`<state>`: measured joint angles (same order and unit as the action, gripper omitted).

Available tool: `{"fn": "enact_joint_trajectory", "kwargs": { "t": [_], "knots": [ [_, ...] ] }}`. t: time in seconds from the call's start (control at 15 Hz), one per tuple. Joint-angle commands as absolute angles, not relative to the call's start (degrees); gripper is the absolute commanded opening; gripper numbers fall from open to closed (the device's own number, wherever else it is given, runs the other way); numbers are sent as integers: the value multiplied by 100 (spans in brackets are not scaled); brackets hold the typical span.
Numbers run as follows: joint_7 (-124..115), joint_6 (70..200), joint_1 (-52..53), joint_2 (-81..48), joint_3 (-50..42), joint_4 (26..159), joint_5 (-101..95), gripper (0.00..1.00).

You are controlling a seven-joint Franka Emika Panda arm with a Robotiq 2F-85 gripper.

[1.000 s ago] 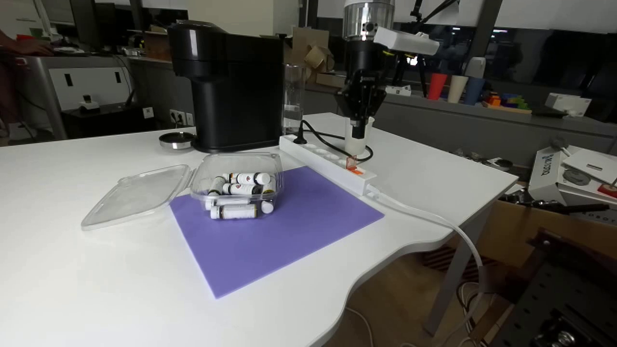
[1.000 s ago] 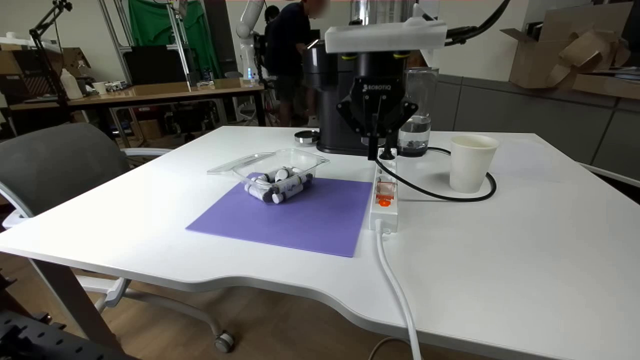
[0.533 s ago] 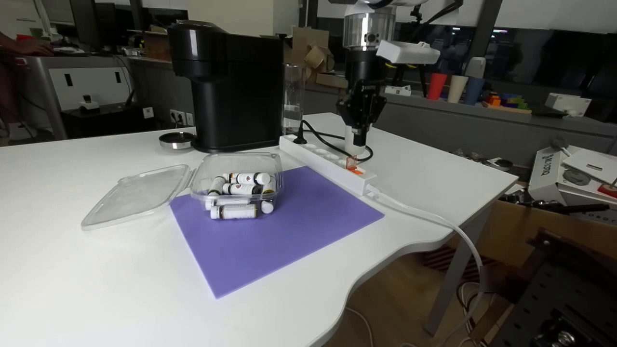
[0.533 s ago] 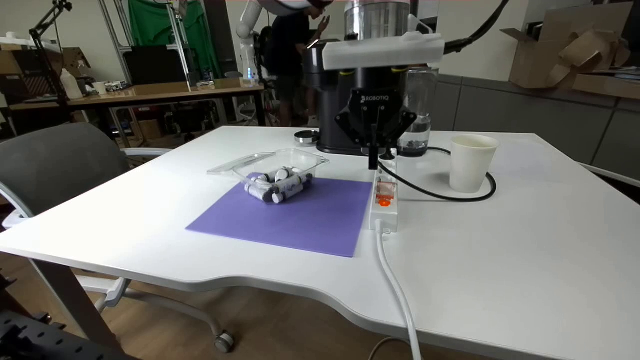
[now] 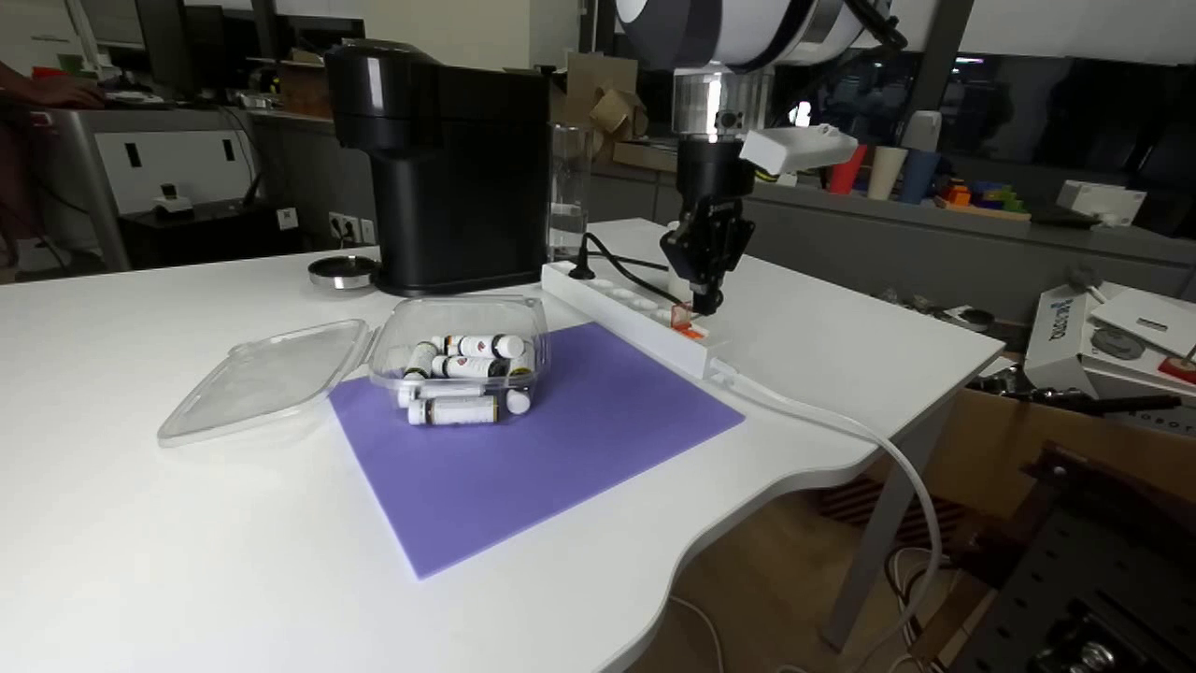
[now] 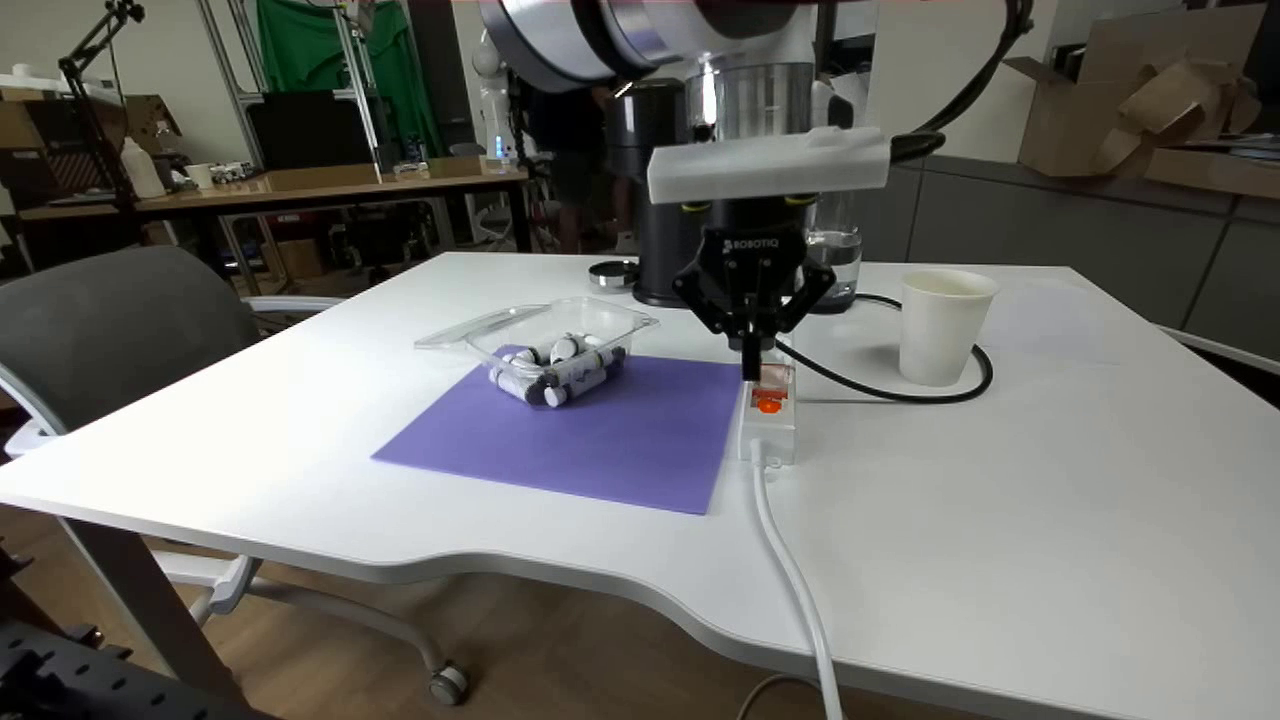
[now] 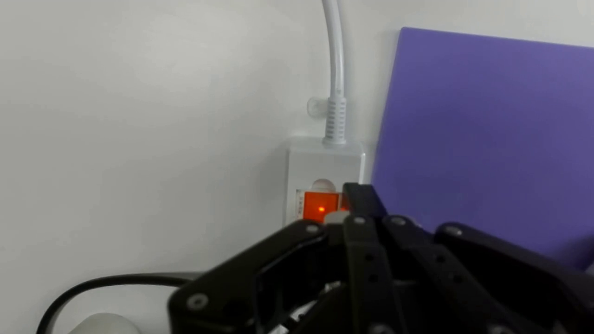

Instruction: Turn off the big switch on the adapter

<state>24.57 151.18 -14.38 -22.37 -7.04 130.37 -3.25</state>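
The adapter is a long white power strip (image 5: pixel 645 329) lying on the table; its cable end shows in the wrist view (image 7: pixel 301 174). The big switch (image 6: pixel 768 405) is a red-orange rocker near the cable end; in the wrist view the switch (image 7: pixel 318 202) has a bright orange spot. A clear reddish cover (image 5: pixel 681 316) stands up beside it. My gripper (image 6: pixel 751 370) points down, fingers together, holding nothing. Its tips are just above the strip near the cover, slightly to one side of the switch. In the wrist view the gripper (image 7: pixel 364 188) hides part of the switch and the strip's far part.
A black plug (image 5: pixel 581 268) and black cable (image 6: pixel 870 390) run from the strip around a white cup (image 6: pixel 940 330). A purple mat (image 5: pixel 523 458) lies beside the strip, with an open clear box of small bottles (image 5: pixel 467 374). A black coffee machine (image 5: pixel 458 178) stands behind.
My gripper has moved down and along the strip toward its switch end. Its fingers stay together. The strip, the cover and the other table objects have not moved.
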Motion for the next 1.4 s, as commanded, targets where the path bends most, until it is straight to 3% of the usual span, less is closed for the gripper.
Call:
{"fn": "enact_joint_trajectory", "kwargs": {
  "t": [0.0, 1.33],
  "knots": [
    [2463, 15269, -1578, -2382, -662, 12953, -364, 0],
    [2400, 15198, -1732, -3130, -412, 12211, -326, 0]
  ]
}}
